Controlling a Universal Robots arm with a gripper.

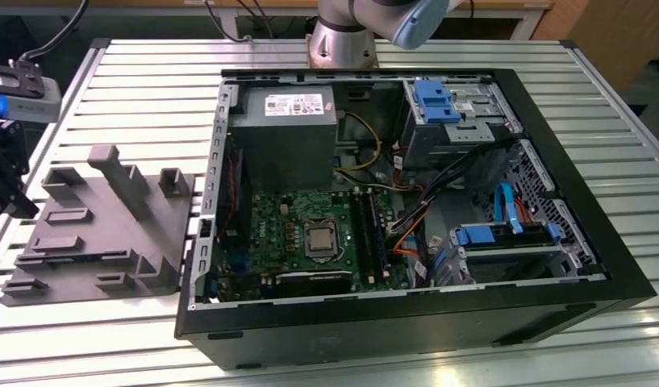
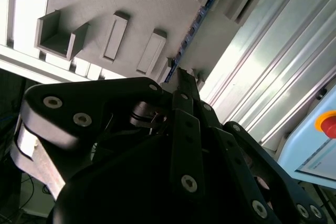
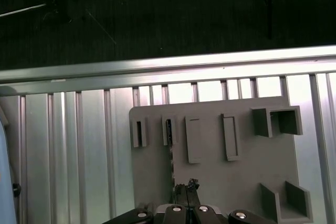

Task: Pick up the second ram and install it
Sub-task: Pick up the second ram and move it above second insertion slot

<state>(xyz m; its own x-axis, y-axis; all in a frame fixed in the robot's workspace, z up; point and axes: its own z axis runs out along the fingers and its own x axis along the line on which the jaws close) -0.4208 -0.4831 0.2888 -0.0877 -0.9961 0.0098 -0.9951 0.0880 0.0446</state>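
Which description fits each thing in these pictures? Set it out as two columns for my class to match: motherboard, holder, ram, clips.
Things:
1 motherboard
2 holder
3 ram
4 clips

Descriptions:
A grey, on the table beside the case
B on edge in a holder slot
C green, inside the case
D bright blue, inside the case

Pairs: 1-C, 2-A, 3-B, 4-D
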